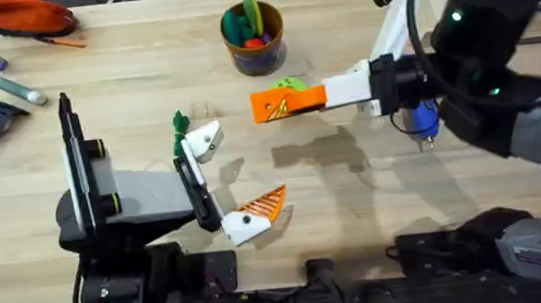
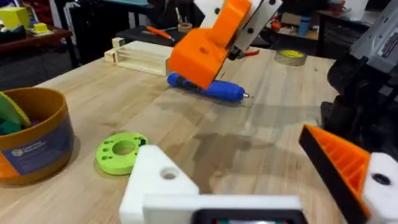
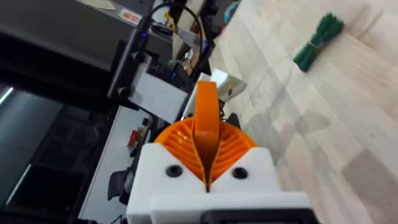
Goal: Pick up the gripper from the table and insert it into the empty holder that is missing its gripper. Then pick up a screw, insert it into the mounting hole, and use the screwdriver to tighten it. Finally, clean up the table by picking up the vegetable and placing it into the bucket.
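My right gripper (image 1: 284, 102) hovers above mid-table, its orange ribbed pads shut on the gripper (image 3: 207, 115), a small orange wedge that sticks out between them. My left gripper (image 1: 232, 174) is open, and its far finger is the holder (image 1: 207, 138), a bare white mount, while the near finger (image 1: 259, 209) carries an orange tip. The vegetable (image 1: 180, 122) lies just beyond the holder. Under the right arm lies the blue screwdriver (image 1: 427, 120). The bucket (image 1: 253, 37) stands at the back centre with toys in it. No screw is in view.
A bright green disc with holes (image 1: 290, 84) lies between the bucket and my right gripper. An orange pouch (image 1: 23, 14) and a marker (image 1: 18, 89) sit at the far left. A wooden box (image 2: 146, 56) and a tape roll (image 2: 290, 56) lie beyond the screwdriver.
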{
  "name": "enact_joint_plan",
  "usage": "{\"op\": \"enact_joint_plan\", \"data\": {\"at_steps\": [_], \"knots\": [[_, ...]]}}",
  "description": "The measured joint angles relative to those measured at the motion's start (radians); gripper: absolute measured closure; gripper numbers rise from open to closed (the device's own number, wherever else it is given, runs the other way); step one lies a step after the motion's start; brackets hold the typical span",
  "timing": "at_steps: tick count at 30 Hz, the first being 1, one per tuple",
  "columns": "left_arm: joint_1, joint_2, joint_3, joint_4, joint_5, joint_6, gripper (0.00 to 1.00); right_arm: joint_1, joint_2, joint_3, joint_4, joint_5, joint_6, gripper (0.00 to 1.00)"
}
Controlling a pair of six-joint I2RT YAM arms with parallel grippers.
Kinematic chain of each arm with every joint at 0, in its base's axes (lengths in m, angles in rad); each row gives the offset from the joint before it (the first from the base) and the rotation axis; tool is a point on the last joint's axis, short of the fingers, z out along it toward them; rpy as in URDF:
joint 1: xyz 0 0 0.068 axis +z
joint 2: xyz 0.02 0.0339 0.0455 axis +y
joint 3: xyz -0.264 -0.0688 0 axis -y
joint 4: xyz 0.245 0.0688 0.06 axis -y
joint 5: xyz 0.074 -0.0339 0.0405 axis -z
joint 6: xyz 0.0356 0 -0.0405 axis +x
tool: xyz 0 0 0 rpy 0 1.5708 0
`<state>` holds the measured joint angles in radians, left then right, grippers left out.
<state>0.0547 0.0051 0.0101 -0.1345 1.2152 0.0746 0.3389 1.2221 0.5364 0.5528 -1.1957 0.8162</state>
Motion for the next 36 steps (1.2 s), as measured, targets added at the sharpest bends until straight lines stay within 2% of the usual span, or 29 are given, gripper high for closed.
{"op": "enact_joint_plan", "data": {"at_steps": [4,10,22,25,30,36], "knots": [[0.0,0.0,0.0,0.0,0.0,0.0,0.015,0.0,0.0,-0.054,0.158,-0.002,0.094,0.991],[0.0,0.0,0.0,0.0,0.0,0.0,0.015,0.0,0.011,-0.081,0.172,-0.003,0.161,0.991],[0.0,0.0,0.0,0.0,0.0,0.0,0.015,0.0,0.225,-0.087,0.241,-0.076,0.228,0.992],[0.0,0.0,0.0,0.0,0.0,0.0,0.015,0.0,0.279,-0.089,0.335,-0.093,0.266,0.992],[0.0,0.0,0.0,0.0,0.0,0.0,0.015,0.007,0.357,-0.089,0.604,-0.137,0.394,0.992],[0.0,0.0,0.0,0.0,0.0,0.0,0.015,0.014,0.387,-0.089,0.632,-0.15,0.461,0.992]]}}
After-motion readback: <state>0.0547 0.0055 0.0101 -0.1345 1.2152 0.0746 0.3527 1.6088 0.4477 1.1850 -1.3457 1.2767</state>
